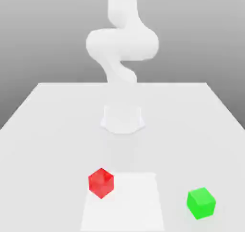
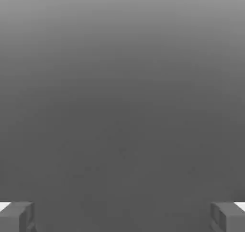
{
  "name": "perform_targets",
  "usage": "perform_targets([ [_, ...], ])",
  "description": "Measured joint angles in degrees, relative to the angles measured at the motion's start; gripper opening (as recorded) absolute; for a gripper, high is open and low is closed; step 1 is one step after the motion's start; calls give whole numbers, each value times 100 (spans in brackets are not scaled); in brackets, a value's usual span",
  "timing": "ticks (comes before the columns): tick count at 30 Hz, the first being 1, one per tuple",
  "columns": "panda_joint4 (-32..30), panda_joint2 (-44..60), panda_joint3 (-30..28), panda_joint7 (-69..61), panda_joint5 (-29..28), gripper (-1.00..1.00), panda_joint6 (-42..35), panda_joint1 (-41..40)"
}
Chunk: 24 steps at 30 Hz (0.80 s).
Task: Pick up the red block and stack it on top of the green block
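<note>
Jaws spread wide, nothing held; fingertips (image 2: pixel 16 216) seen at both edges of the hand view. Gripper (image 2: pixel 122 216) empty. Red block (image 1: pixel 101 182) lies on the desk (image 1: pixel 43 130) at about 7 o'clock from the arm's base, well apart from the green block (image 1: pixel 201 203) at 5 o'clock. Red block: small plain cube, smooth unmarked faces. Judged light, rigid, possibly slippery; best taken across two opposite flat sides, mid-height.
</note>
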Motion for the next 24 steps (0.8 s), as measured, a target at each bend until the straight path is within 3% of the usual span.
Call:
perform_targets([
  [8, -931, 1549, -1026, -2160, 411, 0, 899, 722],
  [15, -1726, 2861, -1528, -3878, 596, 0, 1670, 1090],
  [24, -2557, 4135, -1721, -5132, -55, 0, 2619, 899],
])
